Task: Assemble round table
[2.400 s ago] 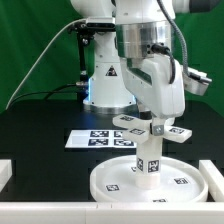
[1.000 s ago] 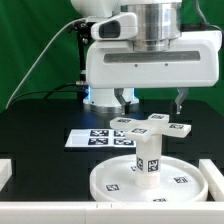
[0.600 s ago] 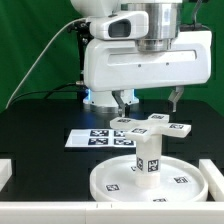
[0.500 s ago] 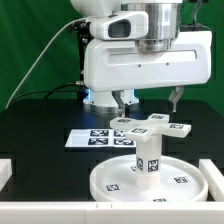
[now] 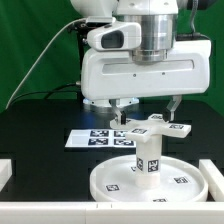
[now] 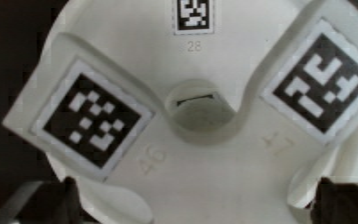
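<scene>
The large round rimmed disc [image 5: 185, 180] lies flat at the front of the table. The short thick leg [image 5: 149, 155] stands upright on its middle. The flat cross-shaped base [image 5: 152, 125] sits on top of the leg, tags up. My gripper [image 5: 148, 108] hangs just above the cross base, open, one finger on each side of the cross's middle, gripping nothing. In the wrist view the cross base [image 6: 202, 70] fills the frame with the round leg showing in the notch between two arms, and the dark fingertips [image 6: 43, 200] show at the two lower corners, wide apart.
The marker board [image 5: 92, 139] lies flat behind the disc towards the exterior view's left. The white robot base [image 5: 108, 88] stands at the back. White rails [image 5: 5, 172] edge the table's front corners.
The gripper has turned from narrow-on to broad-on over the cross base, then come down closer to it. The disc, leg and cross base have not moved.
</scene>
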Motion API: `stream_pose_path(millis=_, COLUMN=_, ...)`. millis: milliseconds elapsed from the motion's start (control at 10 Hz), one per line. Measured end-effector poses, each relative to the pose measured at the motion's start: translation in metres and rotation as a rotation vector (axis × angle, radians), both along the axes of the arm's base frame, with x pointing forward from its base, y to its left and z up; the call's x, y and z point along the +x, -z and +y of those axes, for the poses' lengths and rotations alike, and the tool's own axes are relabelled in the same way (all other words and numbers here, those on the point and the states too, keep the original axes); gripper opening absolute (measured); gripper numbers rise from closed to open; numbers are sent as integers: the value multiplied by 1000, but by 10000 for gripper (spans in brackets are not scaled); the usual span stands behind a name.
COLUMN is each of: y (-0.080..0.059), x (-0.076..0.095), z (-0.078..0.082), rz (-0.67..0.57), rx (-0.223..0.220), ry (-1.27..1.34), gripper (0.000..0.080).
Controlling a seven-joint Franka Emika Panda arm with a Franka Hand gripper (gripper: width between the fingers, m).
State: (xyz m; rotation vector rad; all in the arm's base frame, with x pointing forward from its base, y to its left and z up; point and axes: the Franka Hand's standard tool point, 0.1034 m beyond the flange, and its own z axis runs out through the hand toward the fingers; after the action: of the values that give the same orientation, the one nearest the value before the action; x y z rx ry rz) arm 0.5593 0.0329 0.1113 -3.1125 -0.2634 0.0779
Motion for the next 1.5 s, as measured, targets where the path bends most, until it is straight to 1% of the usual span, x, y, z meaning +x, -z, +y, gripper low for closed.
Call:
stream_pose_path(millis=100, y=2, x=0, z=2, rz=0, rx=0, ry=-1, gripper=649)
stream_pose_path(millis=400, y=4, x=2, z=1, rz=-13, rx=-6, ry=12, gripper=649)
stream_pose_path(millis=500, y=4, x=2, z=1, rz=-13, rx=-7, ry=34, gripper=558)
stream_pose_path(millis=600, y=4, x=2, z=1, rz=-13, rx=-7, ry=52, gripper=558)
stream_pose_path(millis=700, y=4, x=2, z=1, rz=-12, rx=-9, ry=80, gripper=434)
stream_pose_path(millis=1100, y=5, x=3, z=2, rz=-26, rx=-21, ry=402, gripper=434)
stream_pose_path(millis=1200, y=5, x=3, z=3, rz=-24, rx=-26, ry=565, gripper=434)
stream_pose_path(millis=1300, y=5, x=3, z=3, rz=-19, rx=-17, ry=765, gripper=434)
stream_pose_path(millis=1400, y=6, x=4, z=5, rz=-11, rx=15, ry=973, gripper=434)
stream_pose_path(millis=1500, y=6, x=4, z=8, rz=-8, rx=35, ry=1147, gripper=436)
